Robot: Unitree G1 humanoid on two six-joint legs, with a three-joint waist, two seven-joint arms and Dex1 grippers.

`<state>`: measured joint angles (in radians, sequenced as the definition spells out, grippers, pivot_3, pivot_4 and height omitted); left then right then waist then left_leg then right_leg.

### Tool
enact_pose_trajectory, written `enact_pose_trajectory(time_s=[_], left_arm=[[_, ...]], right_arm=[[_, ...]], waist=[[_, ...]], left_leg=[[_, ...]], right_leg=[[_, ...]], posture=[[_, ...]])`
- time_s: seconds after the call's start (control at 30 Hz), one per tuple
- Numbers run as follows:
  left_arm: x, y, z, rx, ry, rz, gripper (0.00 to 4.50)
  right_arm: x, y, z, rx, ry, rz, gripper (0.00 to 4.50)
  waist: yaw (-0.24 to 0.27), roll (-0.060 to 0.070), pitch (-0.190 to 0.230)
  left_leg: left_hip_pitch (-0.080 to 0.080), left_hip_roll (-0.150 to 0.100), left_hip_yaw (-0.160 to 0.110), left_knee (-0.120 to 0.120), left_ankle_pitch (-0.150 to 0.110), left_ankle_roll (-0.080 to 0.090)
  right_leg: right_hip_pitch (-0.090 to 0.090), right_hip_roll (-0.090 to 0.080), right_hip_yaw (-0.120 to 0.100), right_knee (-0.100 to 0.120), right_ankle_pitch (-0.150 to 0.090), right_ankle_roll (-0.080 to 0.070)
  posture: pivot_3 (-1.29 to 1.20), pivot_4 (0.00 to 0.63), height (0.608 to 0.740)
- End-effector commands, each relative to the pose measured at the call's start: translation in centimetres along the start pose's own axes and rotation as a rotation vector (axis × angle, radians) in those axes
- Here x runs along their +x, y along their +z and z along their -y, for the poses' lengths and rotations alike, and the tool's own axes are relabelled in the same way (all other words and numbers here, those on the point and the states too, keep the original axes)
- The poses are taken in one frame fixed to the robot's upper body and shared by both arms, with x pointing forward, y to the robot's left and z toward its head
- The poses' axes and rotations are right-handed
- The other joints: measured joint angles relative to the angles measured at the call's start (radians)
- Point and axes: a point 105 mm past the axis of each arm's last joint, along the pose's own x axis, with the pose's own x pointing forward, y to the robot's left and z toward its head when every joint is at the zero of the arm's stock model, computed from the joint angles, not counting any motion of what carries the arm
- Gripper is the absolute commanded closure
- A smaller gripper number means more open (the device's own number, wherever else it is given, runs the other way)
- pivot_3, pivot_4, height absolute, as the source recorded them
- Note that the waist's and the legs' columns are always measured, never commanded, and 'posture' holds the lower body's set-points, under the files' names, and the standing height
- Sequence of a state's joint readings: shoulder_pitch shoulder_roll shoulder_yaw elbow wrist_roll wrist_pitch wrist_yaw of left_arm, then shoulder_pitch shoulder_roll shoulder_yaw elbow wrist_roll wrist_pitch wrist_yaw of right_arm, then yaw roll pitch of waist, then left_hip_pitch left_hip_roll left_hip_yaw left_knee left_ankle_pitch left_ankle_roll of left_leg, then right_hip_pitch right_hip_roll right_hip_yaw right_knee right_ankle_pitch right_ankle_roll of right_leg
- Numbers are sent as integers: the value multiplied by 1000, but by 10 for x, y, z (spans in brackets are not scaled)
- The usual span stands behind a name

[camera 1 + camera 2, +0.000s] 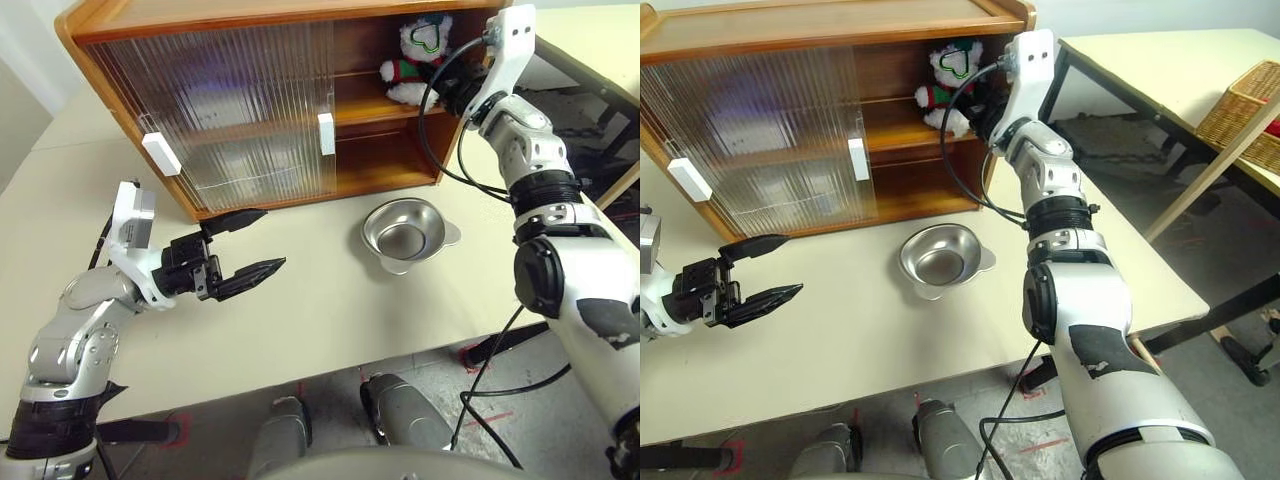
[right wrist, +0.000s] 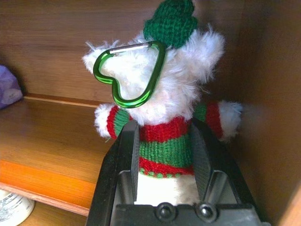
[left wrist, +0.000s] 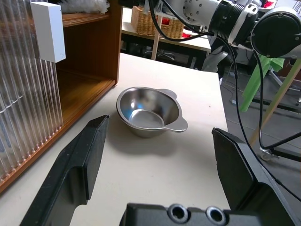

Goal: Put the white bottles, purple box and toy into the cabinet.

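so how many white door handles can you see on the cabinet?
2. One handle at the left end of the sliding doors, the other handle at the inner edge beside the open bay. The ribbed panels may hide more.

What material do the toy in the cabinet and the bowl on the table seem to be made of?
The toy: fluffy white plush, apparently, with a ribbed knit sweater and hat in yarn. The bowl: probably polished steel, since it is shiny and mirrors its surroundings.

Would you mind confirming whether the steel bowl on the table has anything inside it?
No, the steel bowl shows only its bare shiny inside as it sits on the table beside the cabinet.
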<state>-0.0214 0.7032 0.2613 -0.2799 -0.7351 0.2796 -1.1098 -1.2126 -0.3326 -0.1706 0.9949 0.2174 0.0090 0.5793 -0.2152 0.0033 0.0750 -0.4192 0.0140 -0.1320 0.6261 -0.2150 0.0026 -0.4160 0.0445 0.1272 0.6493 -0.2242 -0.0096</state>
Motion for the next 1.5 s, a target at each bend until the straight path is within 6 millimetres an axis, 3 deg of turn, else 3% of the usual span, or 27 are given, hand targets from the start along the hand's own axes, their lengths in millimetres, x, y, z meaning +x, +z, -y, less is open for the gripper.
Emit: enact_pose_trajectory(time_s=[0.03,0.27,0.6,1.1,1.33,1.5], left_arm=[[0,2,2,10,-11,-7,0],[1,2,2,11,-11,-4,0],[-1,1,2,13,-5,-7,0],[0,-1,3,7,-5,-4,0],[2,0,2,9,-8,-2,0],[1,0,2,11,-4,-2,0]], right_arm=[[6,8,-6,17,19,18,2152],[4,18,-1,4,21,33,2151],[2,9,-7,-6,36,-24,2151],[-10,19,-31,-26,65,8,2148],[-13,17,-35,-24,68,6,4419],[-13,15,-36,-21,74,-4,4465]], waist=[[-2,0,0],[-1,0,0],[0,1,0],[6,1,1],[3,1,1],[9,1,1]], left_leg=[[0,0,0,0,0,0],[0,0,0,0,0,0],[-1,1,0,0,0,0],[-3,12,1,-2,-3,1],[-3,16,2,-1,-3,2],[-3,15,1,3,-2,2]], right_leg=[[0,0,0,0,0,0],[0,0,0,0,0,0],[-1,0,0,0,0,0],[-5,10,-4,1,2,4],[-5,14,-4,1,2,2],[-3,14,-3,1,6,3]], posture=[[-212,103,740],[-215,98,740],[-209,99,740],[-218,98,740],[-217,97,740],[-214,95,740]])
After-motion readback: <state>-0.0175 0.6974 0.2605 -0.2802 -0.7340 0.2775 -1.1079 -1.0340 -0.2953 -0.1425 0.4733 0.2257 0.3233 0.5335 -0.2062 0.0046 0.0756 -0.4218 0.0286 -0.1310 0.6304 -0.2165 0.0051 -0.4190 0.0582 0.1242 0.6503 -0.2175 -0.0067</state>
